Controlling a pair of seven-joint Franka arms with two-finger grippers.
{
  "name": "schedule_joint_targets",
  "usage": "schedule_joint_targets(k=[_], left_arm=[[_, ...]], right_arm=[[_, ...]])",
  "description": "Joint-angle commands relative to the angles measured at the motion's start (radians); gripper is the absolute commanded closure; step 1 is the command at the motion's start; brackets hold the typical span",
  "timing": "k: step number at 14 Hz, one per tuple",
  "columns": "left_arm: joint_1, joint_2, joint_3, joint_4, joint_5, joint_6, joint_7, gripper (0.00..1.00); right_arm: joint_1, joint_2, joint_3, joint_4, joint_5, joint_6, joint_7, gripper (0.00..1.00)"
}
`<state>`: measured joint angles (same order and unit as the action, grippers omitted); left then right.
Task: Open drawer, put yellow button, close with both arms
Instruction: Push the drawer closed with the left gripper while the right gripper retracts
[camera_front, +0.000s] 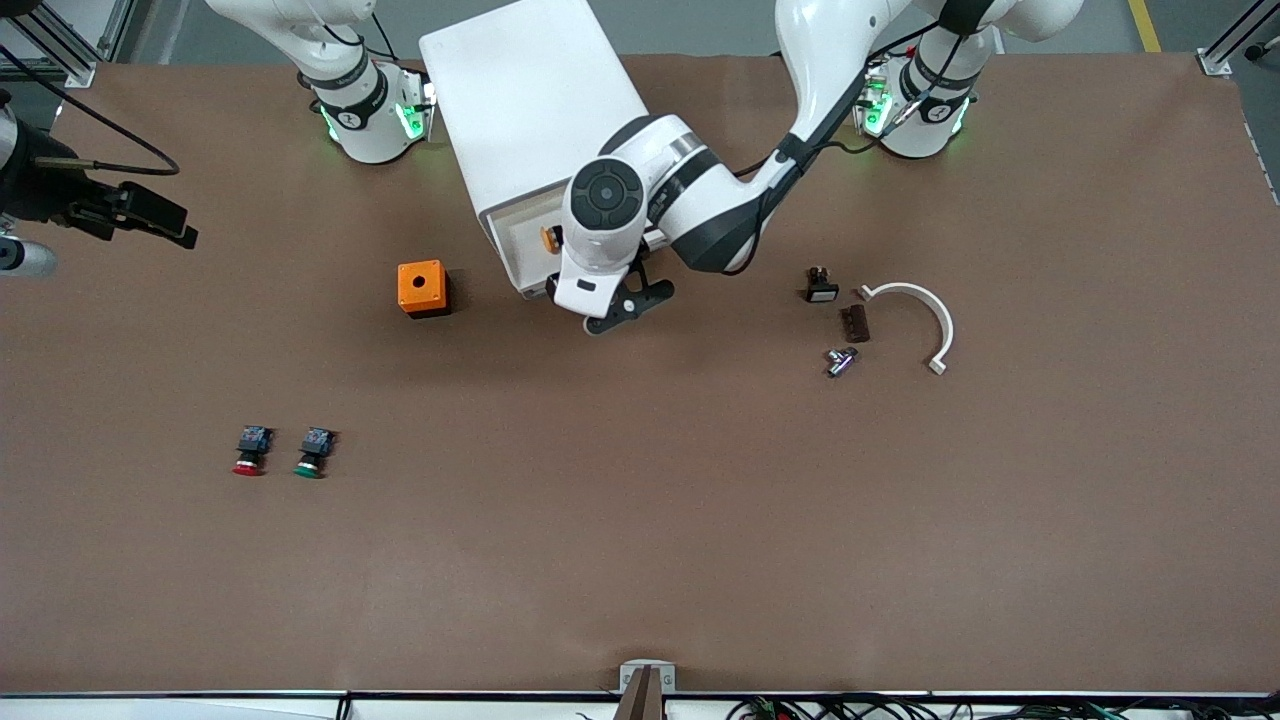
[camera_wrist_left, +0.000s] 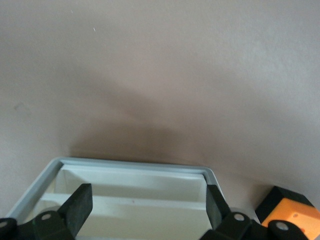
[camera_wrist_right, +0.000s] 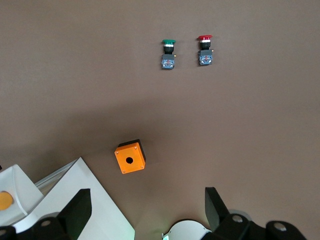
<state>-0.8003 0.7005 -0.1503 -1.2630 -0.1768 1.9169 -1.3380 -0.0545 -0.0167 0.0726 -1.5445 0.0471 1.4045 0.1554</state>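
Note:
The white cabinet stands between the arms' bases. Its top drawer is pulled out. The yellow button lies in the drawer, and it also shows in the right wrist view. My left gripper is open and empty, just above the drawer's front end. In the left wrist view its fingers straddle the drawer's rim, and the button is hidden there. My right gripper is open and empty. It waits high over the table near the right arm's base.
An orange box sits beside the drawer toward the right arm's end. A red-capped button and a green-capped button lie nearer the front camera. Small parts and a white curved piece lie toward the left arm's end.

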Motion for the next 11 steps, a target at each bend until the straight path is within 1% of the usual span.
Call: schedule_joint_targets(k=[1, 4, 11], left_arm=[[-0.033, -0.016, 0.0, -0.009, 0.014, 0.022, -0.043, 0.0], [-0.065, -0.013, 0.002, -0.01, 0.014, 0.024, -0.079, 0.0], [-0.137, -0.006, 0.002, -0.015, 0.014, 0.053, -0.158, 0.0]], right_arm=[[-0.005, -0.037, 0.009, -0.032, -0.027, 0.025, -0.01, 0.0], [0.01, -0.054, 0.012, -0.032, -0.033, 0.031, -0.01, 0.0], [0.016, -0.048, 0.01, -0.023, -0.035, 0.042, -0.01, 0.0]])
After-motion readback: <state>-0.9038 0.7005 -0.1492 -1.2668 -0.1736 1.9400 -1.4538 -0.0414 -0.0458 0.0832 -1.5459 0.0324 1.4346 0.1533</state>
